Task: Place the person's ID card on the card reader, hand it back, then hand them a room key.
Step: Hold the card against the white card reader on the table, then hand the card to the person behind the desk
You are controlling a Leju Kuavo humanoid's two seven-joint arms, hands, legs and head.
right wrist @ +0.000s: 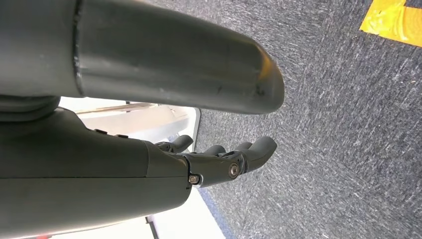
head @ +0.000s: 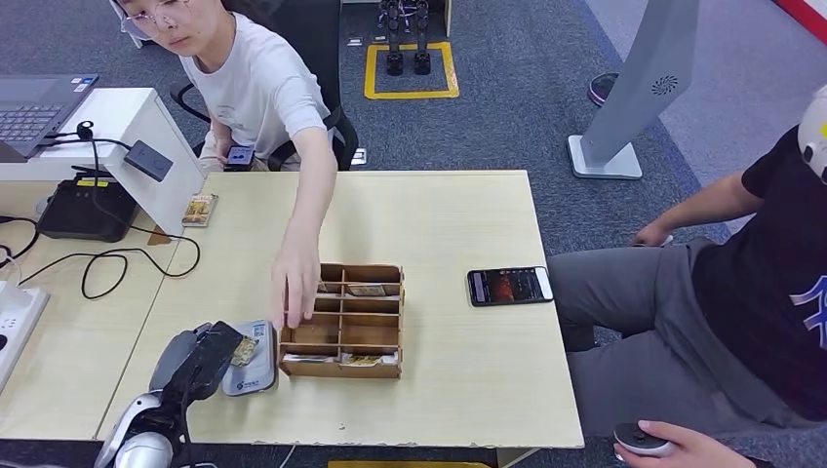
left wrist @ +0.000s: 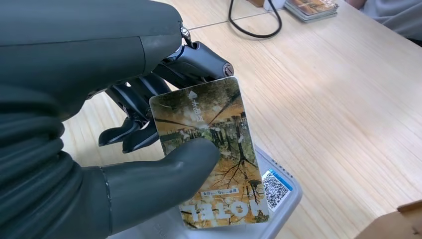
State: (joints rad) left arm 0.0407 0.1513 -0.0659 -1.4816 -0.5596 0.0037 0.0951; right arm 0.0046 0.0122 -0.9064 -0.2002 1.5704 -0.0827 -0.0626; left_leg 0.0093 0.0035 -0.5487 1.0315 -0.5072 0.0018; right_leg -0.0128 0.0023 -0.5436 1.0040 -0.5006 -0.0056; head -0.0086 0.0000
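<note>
The card (left wrist: 214, 159) in the dark grey left hand (left wrist: 124, 149) bears an autumn print of bare branches and yellow-brown leaves, with white lettering along one end. Beneath it sits a pale grey card reader (left wrist: 278, 199) with a black-and-white QR sticker edged in blue. The light wooden table (head: 458, 224) shows fine straight grain. The compartmented box (head: 343, 320) is plain brown wood. A black smartphone (head: 510, 286) displays a dark reddish screen. The reaching person (head: 258, 93) wears a white T-shirt; the seated person (head: 761, 283) wears a black top and grey trousers. The carpet (right wrist: 348, 124) is speckled blue-grey, marked with yellow tape (right wrist: 393, 20). The right hand (right wrist: 219, 162) is dark grey.
</note>
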